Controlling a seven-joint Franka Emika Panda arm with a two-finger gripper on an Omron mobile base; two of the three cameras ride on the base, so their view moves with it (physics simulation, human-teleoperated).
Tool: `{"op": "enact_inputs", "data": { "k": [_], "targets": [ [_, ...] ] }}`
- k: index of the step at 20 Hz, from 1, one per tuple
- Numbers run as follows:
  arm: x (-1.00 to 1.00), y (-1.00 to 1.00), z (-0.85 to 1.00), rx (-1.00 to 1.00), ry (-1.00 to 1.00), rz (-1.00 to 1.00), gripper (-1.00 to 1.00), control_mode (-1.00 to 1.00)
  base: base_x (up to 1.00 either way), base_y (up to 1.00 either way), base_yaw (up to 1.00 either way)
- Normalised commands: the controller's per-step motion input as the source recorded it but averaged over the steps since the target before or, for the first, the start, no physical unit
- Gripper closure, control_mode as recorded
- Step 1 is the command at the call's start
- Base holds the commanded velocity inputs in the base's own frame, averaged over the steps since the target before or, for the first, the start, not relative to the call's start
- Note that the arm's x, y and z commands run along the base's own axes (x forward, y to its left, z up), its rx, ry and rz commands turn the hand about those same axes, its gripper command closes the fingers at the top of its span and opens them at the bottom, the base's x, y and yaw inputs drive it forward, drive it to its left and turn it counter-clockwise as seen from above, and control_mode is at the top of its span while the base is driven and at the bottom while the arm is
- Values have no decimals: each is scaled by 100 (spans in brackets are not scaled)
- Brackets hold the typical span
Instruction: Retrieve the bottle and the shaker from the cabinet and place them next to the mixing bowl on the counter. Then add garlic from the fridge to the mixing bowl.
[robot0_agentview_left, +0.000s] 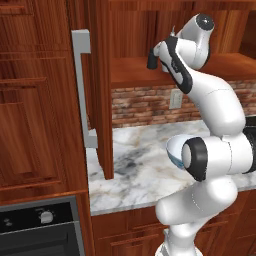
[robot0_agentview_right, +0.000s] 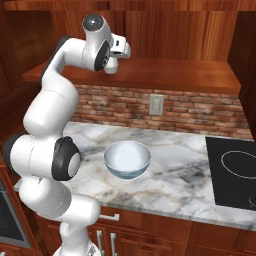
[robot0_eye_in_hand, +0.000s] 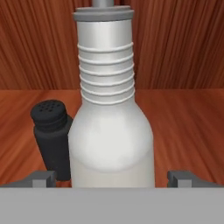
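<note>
The cream-white bottle (robot0_eye_in_hand: 111, 131) stands on the cabinet shelf (robot0_agentview_right: 175, 72), close in front of the hand. My gripper (robot0_eye_in_hand: 112, 178) is open, with one fingertip (robot0_eye_in_hand: 43, 178) on each side of the bottle's base and a gap to it on both sides. The dark shaker (robot0_eye_in_hand: 52, 135) stands upright just left of the bottle and a little behind it; in the left base view the shaker (robot0_agentview_left: 151, 59) shows beside the hand. The mixing bowl (robot0_agentview_right: 127, 159) sits on the marble counter (robot0_agentview_right: 170, 185) below. The fridge and the garlic are out of view.
The cabinet door (robot0_agentview_left: 102, 90) stands open to the left, its grey bar handle (robot0_agentview_left: 82, 90) facing out. A black cooktop (robot0_agentview_right: 235, 170) lies at the counter's right end. An oven (robot0_agentview_left: 40, 225) sits low on the left. A brick backsplash (robot0_agentview_right: 200, 110) runs behind the counter.
</note>
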Motion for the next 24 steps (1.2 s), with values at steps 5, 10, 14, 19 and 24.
{"op": "enact_inputs", "data": {
  "k": [5,10,14,19,24],
  "targets": [
    [3,0,0,0,0,0,-100,-100,0,0,0],
    [0,0,0,0,0,0,-100,-100,0,0,0],
    [0,0,0,0,0,0,100,-100,0,0,0],
    [0,0,0,0,0,0,100,-100,0,0,0],
    [0,0,0,0,0,0,100,-100,0,0,0]
  ]
}}
